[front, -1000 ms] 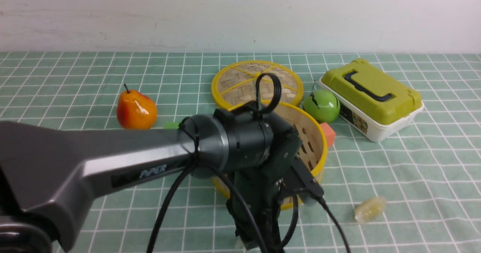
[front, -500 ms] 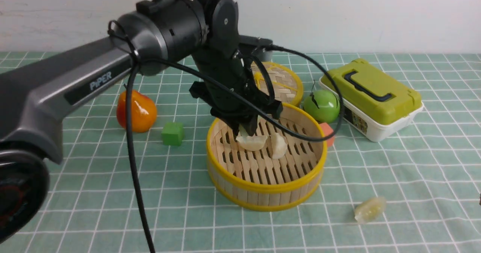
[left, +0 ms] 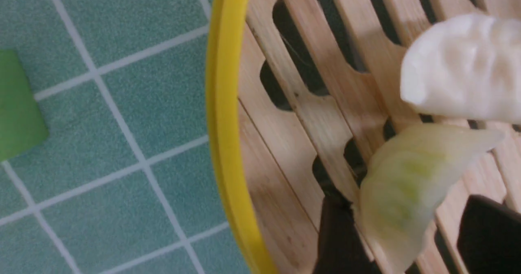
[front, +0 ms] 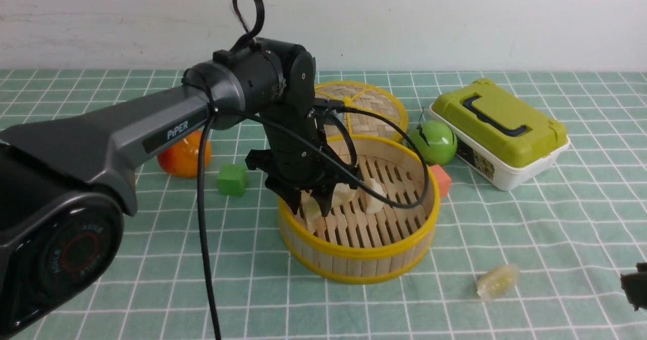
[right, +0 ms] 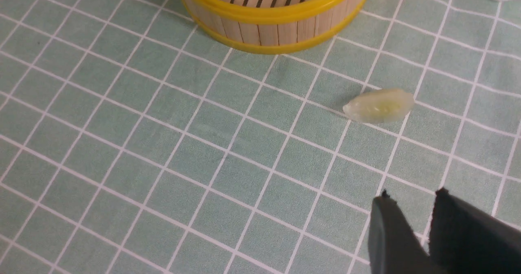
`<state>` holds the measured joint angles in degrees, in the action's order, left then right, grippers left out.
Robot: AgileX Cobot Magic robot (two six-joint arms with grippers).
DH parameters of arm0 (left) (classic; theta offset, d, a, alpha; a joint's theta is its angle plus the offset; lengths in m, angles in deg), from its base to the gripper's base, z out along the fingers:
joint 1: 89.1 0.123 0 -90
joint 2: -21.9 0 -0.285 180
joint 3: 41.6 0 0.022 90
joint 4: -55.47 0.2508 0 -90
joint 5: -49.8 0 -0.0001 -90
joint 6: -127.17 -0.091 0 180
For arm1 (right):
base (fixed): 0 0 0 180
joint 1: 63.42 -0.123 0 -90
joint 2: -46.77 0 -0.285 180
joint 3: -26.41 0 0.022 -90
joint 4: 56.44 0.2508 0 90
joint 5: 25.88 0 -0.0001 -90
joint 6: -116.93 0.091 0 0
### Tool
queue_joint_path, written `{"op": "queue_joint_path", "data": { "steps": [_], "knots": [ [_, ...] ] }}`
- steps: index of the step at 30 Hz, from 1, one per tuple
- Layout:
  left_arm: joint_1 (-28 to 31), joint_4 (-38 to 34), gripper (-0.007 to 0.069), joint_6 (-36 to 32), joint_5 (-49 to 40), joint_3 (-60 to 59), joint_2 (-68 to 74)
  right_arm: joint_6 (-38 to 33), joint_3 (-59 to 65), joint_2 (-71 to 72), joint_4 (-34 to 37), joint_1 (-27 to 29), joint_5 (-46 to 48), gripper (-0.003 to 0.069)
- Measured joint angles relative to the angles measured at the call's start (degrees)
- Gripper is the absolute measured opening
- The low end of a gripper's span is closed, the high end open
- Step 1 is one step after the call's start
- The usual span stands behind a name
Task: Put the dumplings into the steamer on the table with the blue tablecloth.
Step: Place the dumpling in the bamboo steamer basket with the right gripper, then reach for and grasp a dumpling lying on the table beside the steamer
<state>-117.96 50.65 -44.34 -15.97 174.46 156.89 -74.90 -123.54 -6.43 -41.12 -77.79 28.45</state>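
The steamer (front: 354, 249) stands mid-table on the blue tablecloth (front: 530, 219). My left gripper (front: 311, 206) reaches down into its near-left part. Its jaws stand open around a yellowish dumpling (left: 403, 192) that rests on the slats, touching one finger (left: 338, 237) and clear of the other. Two white dumplings (front: 349, 193) (front: 375, 198) lie beside it; the left wrist view shows one white dumpling (left: 464, 70). Another yellowish dumpling (front: 498, 282) (right: 378, 105) lies on the cloth right of the steamer (right: 276, 15). My right gripper (right: 412, 193) hovers near it, narrowly open and empty.
Behind the steamer lies its woven lid (front: 374, 107). A green apple (front: 432, 142), an orange cube (front: 441, 179) and a green-lidded box (front: 498, 128) sit to the right. A green cube (front: 232, 179) and a pear (front: 179, 160) sit to the left.
My left arm lifted from the near cloth, swung over the steamer and dropped to its near-left part, where its jaws opened around the yellowish dumpling. My right gripper has come in at the lower right edge.
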Motion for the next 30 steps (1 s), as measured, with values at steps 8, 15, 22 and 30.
{"op": "queue_joint_path", "data": {
  "steps": [8,15,22,30],
  "knots": [
    [0.0,3.68,0.0408,-0.65,-4.72,6.8,-11.51,7.19,-10.71,-18.26,-5.45,0.0,5.51,0.0189],
    [0.0,4.4,0.0176,-1.93,-5.39,-0.89,-27.62,12.48,-13.5,-31.81,-5.95,0.0,3.24,0.0297],
    [0.0,4.41,-0.0014,-2.6,-5.08,-26.24,-45.45,21.11,-13.51,-45.62,-6.82,0.0,-7.99,0.0517],
    [0.0,4.22,-0.0014,-2.6,-0.79,-47.59,-60.9,25.66,-13.57,-57.27,-6.82,0.0,-15.31,0.0573]
  ]
}}
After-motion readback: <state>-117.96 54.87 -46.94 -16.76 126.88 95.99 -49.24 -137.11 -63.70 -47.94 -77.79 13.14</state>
